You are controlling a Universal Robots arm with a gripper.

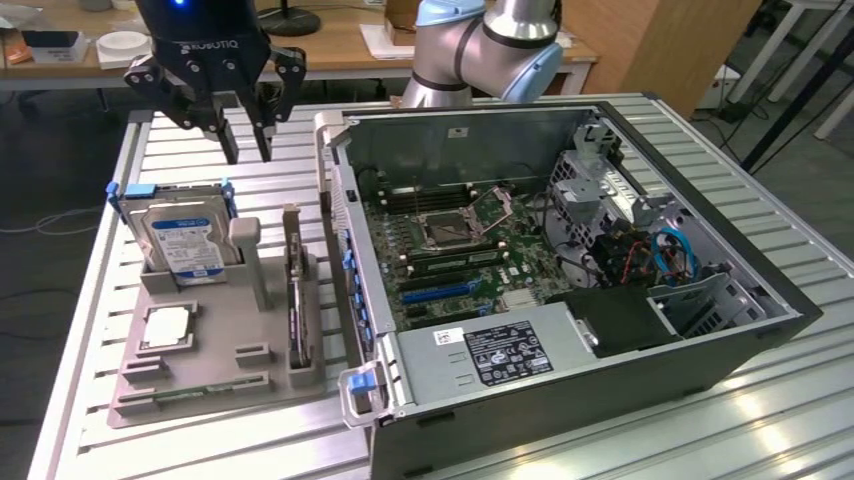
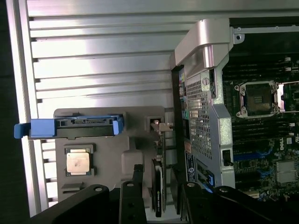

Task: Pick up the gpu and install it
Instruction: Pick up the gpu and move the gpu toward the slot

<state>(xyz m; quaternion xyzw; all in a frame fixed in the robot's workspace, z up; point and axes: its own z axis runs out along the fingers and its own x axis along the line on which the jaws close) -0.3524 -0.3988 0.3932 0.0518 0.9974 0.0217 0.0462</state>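
GPU (image 1: pixel 296 310) stood on its edge in a slot of the grey holder (image 1: pixel 200 385). It was a thin dark sliver between the hard drive (image 1: pixel 183 243) and the open computer case (image 1: pixel 707 330), just beside the case's wall. Holder and case both sat on a bench (image 1: pixel 747 420) of ribbed metal slats. Behind it we saw wooden desks (image 1: pixel 334 45) and a wooden cabinet (image 1: pixel 654 45).

On the black body of the hand (image 1: pixel 247 150) we read the brand ROBOTIQ. The hard drive carried a blue-and-white label, and the power supply (image 1: pixel 491 352) inside the case a white one, both too small for us to read.

The arm (image 1: pixel 481 40) rose behind the case, its grey-and-blue joint bent toward the exterior view's left. The hand pointed straight down above the far end of the holder, over the GPU and clear of it. Its fingers stood apart with nothing between them.
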